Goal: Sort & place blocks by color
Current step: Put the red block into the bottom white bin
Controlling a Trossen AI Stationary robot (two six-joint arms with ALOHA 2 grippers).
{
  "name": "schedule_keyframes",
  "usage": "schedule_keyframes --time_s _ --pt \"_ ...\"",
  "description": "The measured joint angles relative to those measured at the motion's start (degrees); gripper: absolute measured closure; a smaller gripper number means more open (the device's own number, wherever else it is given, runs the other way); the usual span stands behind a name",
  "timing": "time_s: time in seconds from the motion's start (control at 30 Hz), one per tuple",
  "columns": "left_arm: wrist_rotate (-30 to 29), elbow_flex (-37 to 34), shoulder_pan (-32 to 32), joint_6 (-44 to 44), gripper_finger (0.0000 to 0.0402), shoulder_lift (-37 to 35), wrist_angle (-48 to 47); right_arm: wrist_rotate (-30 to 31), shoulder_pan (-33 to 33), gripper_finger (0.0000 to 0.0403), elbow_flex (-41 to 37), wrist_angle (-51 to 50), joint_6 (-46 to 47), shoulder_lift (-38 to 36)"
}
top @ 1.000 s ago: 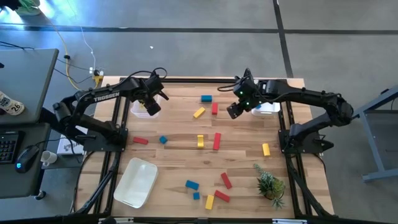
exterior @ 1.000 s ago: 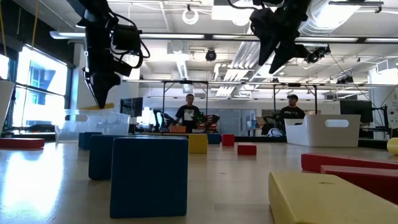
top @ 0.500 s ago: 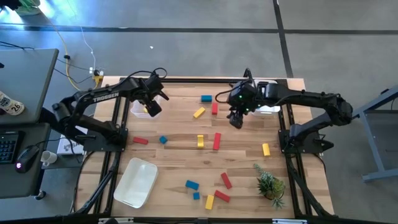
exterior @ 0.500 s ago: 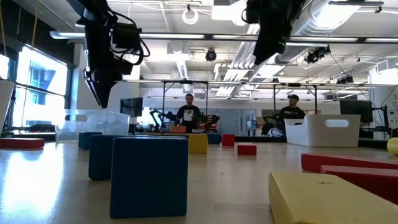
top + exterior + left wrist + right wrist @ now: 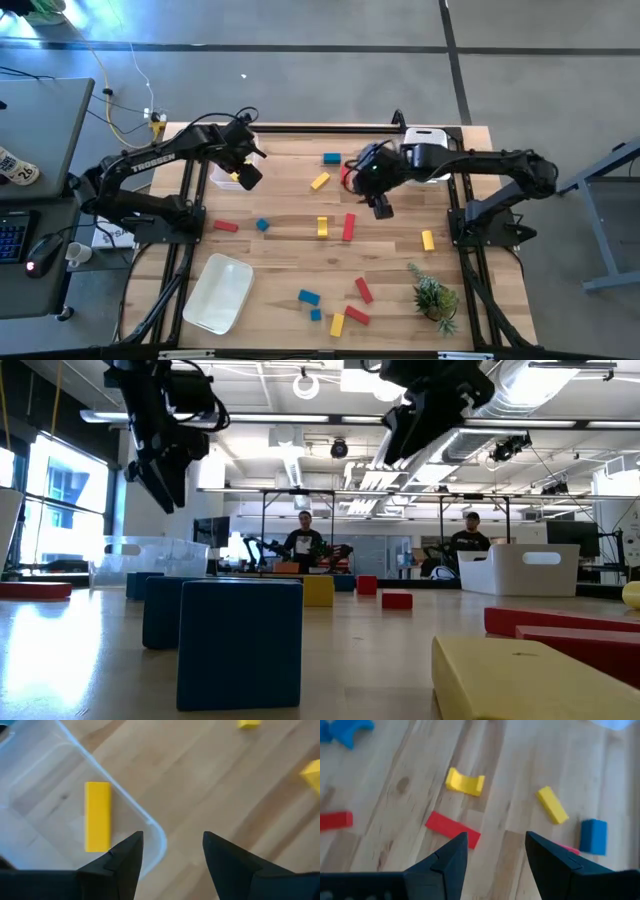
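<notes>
**Over the far-left bin, a yellow bar is lying sorted**

Inside the clear bin (image 5: 150, 827) at the table's far-left edge, a yellow bar (image 5: 97, 816) is lying flat, and the left gripper (image 5: 172, 855) is hovering above the bin's corner with its fingers apart and empty. Other blocks (image 5: 347, 226) are lying scattered across the wooden table (image 5: 280, 250). The right gripper (image 5: 495, 855) is hanging over the table's middle, fingers apart, nothing between them, looking down on a red bar (image 5: 452, 829) with a yellow arch block (image 5: 465, 782) just beyond. For a clean pick, it is probably best lowering straight down, with fingers straddling the red bar's narrow sides, clear of neighbours.
</notes>
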Motion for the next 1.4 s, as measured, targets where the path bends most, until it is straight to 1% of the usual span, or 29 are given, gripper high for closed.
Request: schedule_keyframes --time_s 0.13,0.33,0.57,0.77,0.9,1.1,1.4 --pt "1.87 0.02 -1.44 -1.98 0.0209 -2.55 0.02 0.28 1.68 0.0217 0.00 0.02 -5.69 3.49" --pt "1.97 0.02 -3.16 -4.30 0.0209 -4.62 0.02 1.33 3.82 0.0217 0.00 -0.19 -15.56 8.53" --pt "1.98 0.02 -4.16 -4.38 0.0209 -4.84 0.03 5.86 6.01 0.0217 0.00 -0.07 -25.31 13.79" --pt "1.71 0.02 -4.15 -4.35 0.0209 -4.84 0.04 7.50 7.34 0.0217 -0.02 0.56 -34.00 17.62" --pt "1.68 0.02 -4.15 -3.36 0.0209 -4.82 0.02 7.69 7.67 0.0217 -0.02 2.01 -36.51 19.93" --pt "1.62 0.02 -4.15 -3.37 0.0209 -4.82 0.02 8.62 7.65 0.0217 -0.03 2.84 -37.09 21.88" --pt "1.49 0.02 -4.15 -3.49 0.0209 -4.79 0.14 6.49 7.38 0.0217 -0.07 3.67 -39.37 23.73"
